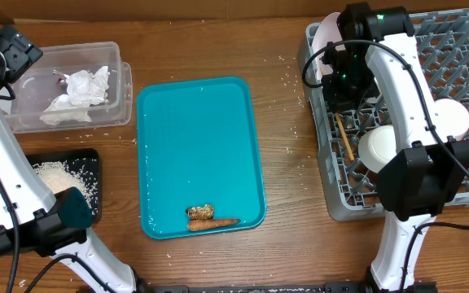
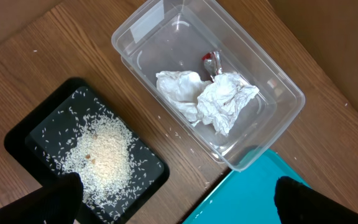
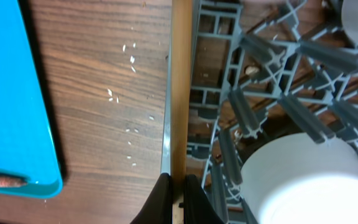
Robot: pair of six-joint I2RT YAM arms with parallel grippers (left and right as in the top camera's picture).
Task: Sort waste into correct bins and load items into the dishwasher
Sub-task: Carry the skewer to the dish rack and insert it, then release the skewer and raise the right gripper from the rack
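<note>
My right gripper (image 3: pixel 178 190) is shut on a wooden chopstick (image 3: pixel 180 93). It holds the chopstick along the left edge of the grey dish rack (image 3: pixel 260 93). In the overhead view the chopstick (image 1: pixel 344 134) lies inside the rack (image 1: pixel 414 203) below the gripper (image 1: pixel 344 81). My left gripper (image 2: pixel 179 205) is open and empty, high above the clear bin (image 2: pixel 278 78) of crumpled tissue (image 2: pixel 210 99) and the black tray (image 2: pixel 23 127) of rice. Brown food scraps (image 1: pixel 210 218) lie at the front of the teal tray (image 1: pixel 198 138).
The rack holds a white cup (image 1: pixel 379 146), a white bowl (image 1: pixel 454 118) and a pink plate (image 1: pixel 328 37). The cup also shows in the right wrist view (image 3: pixel 303 180). Rice grains are scattered on the wooden table between tray and rack. The clear bin (image 1: pixel 23 118) and black tray (image 1: pixel 88 163) stand at the left.
</note>
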